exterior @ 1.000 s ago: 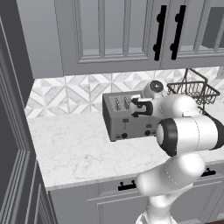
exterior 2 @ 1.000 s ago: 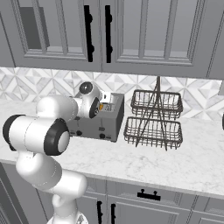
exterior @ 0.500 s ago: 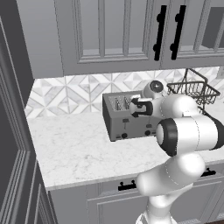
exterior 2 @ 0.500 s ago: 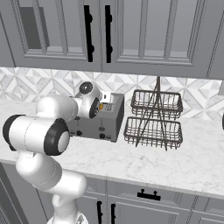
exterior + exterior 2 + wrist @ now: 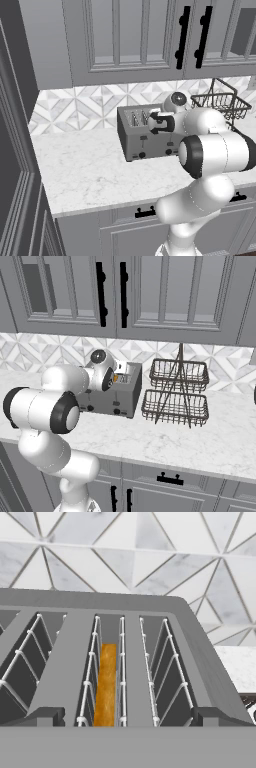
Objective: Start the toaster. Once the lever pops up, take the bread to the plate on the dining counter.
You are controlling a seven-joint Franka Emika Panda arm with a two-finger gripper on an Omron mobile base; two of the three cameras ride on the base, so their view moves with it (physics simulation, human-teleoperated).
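Observation:
The grey toaster (image 5: 142,144) stands on the marble worktop against the tiled wall, its levers and knobs on the front face. My gripper (image 5: 153,122) hovers just over its top, near the right-hand slots (image 5: 121,379). In the hand view, the bread (image 5: 106,682) sits low in the third slot from the left of the toaster (image 5: 200,647), a golden-tan edge between the wire guides. The gripper (image 5: 131,716) is open, its fingertips (image 5: 50,714) spread wide to either side of that slot, with nothing held. The plate and the dining counter are out of view.
A two-tier dark wire basket rack (image 5: 175,395) stands right of the toaster (image 5: 120,401). Grey wall cabinets with black handles (image 5: 182,35) hang overhead. Bare worktop (image 5: 85,170) stretches left and in front of the toaster. A tall dark cabinet side bounds the far left.

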